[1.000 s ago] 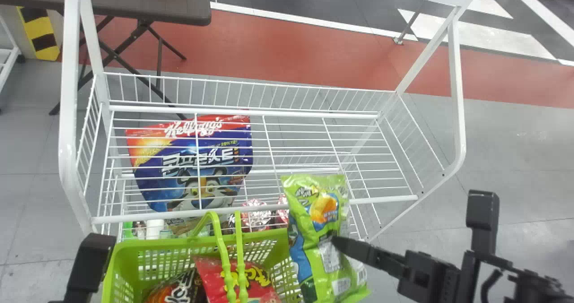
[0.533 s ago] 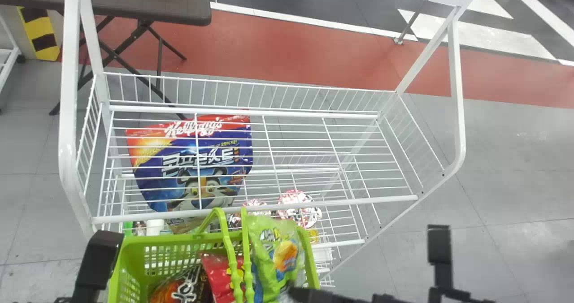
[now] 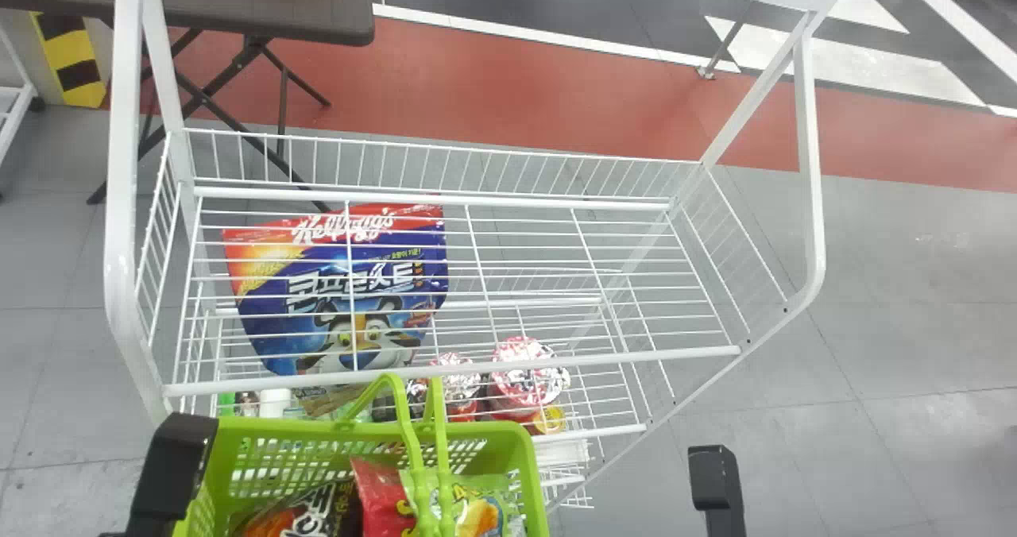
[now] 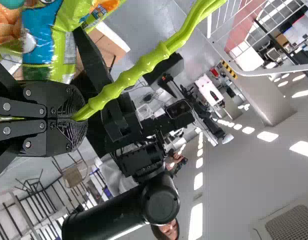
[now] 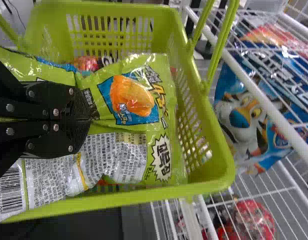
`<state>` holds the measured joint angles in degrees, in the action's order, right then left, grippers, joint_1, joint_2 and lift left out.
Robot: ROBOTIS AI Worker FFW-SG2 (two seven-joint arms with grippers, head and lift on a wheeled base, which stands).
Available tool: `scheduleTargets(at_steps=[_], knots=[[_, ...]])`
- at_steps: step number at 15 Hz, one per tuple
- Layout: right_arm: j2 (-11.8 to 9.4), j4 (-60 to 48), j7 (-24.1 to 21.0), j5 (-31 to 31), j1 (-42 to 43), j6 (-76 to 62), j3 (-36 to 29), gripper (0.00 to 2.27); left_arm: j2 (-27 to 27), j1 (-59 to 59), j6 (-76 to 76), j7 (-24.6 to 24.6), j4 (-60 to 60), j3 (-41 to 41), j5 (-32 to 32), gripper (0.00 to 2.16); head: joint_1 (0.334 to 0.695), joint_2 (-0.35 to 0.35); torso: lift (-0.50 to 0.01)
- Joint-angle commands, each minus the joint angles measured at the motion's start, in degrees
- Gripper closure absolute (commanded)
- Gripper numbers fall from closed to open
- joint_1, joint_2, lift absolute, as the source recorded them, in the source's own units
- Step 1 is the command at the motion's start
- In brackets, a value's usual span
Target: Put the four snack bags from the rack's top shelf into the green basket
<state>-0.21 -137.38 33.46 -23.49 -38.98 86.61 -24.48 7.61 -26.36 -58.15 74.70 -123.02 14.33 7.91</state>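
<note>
At the mouth of the green plastic basket [image 5: 220,176], the right fingers [image 5: 80,132] pinched a glossy green snack bag [image 5: 161,127], likely light, slippery, best gripped mid-body; the left fingers [image 4: 69,102] clasped a ribbed green handle [image 4: 144,65].

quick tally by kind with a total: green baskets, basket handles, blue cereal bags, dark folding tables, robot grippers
Green basket: 1
Basket handles: 2
Blue cereal bag: 1
Dark folding table: 1
Grippers, left and right: 2
Total: 7

Remotely, I view a workshop-like hall with a red floor band [image 3: 508,84], striped post [image 3: 70,48] and ceiling lights [image 4: 196,220].
</note>
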Motion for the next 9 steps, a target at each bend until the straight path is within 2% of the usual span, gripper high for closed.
scheduleTargets(at_steps=[1, 2, 3, 4, 5, 9], knots=[[-0.2, 0.5, -0.6, 0.3, 0.0, -3.5, -0.4, 2.20, 0.0, -0.1, -0.2, 0.0, -0.1, 0.0, 0.0, 1.66, 0.695, -0.350, 0.000], [-0.2, 0.4, -0.6, 0.0, 0.0, -4.6, -0.9, 1.91, 0.0, -0.1, -0.2, -0.1, -0.1, 0.1, 0.0, 1.66, 0.695, -0.350, 0.000], [0.0, 0.4, -0.6, -0.4, 0.0, -6.0, -1.4, 1.23, 0.0, -0.1, -0.2, -0.1, -0.1, 0.1, -0.1, 1.66, 0.695, -0.350, 0.000], [0.0, 0.4, -0.3, -1.0, -0.1, -7.7, -1.5, 0.17, 0.0, -0.2, -0.2, -0.1, -0.1, 0.1, 0.0, 1.66, 0.695, -0.350, 0.000], [0.1, 0.4, 0.2, -1.5, -0.6, -11.8, -1.4, 0.00, 0.0, -0.2, -0.2, -0.1, -0.2, 0.0, 0.0, 1.66, 0.695, -0.350, 0.000], [0.3, 1.8, 1.7, -1.3, -1.0, -29.0, -0.1, 0.02, 0.0, -0.3, 0.0, -0.1, -0.2, 0.2, 0.0, 1.66, 0.695, -0.350, 0.000]])
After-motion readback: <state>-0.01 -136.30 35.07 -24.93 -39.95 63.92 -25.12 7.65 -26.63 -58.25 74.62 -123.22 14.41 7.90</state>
